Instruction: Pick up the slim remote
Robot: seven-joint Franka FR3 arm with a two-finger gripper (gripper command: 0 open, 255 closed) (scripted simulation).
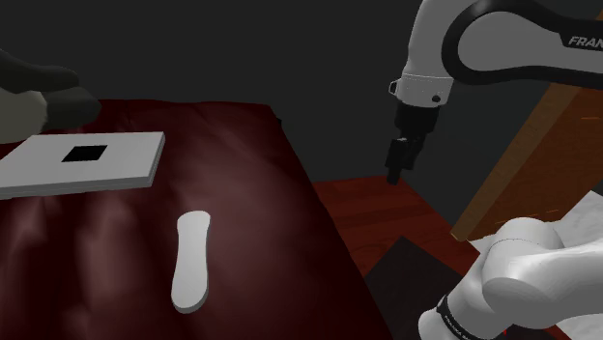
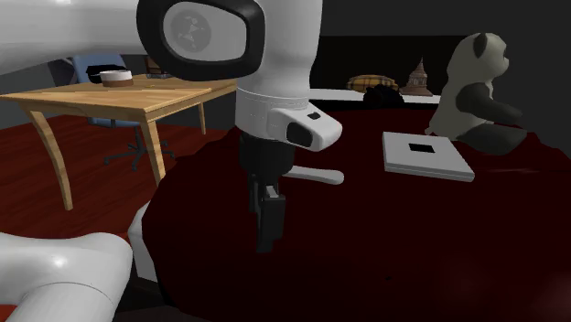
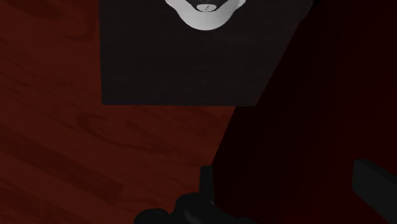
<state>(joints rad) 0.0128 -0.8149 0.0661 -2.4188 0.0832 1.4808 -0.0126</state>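
Well, the gripper [image 1: 394,176] is hanging open and empty past the edge of the bed [image 1: 253,184], well apart from the remote [image 1: 191,261] lying on it, and should be lining up across its width.

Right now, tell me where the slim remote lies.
In the shoulder view the slim remote lies on the dark red cover, below the white board, well left of the end effector.

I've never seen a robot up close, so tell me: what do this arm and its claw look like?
The arm has smooth, rounded white shells with black bands at the joints, one carrying white lettering starting FRAN. The claw is all black, with two fingers.
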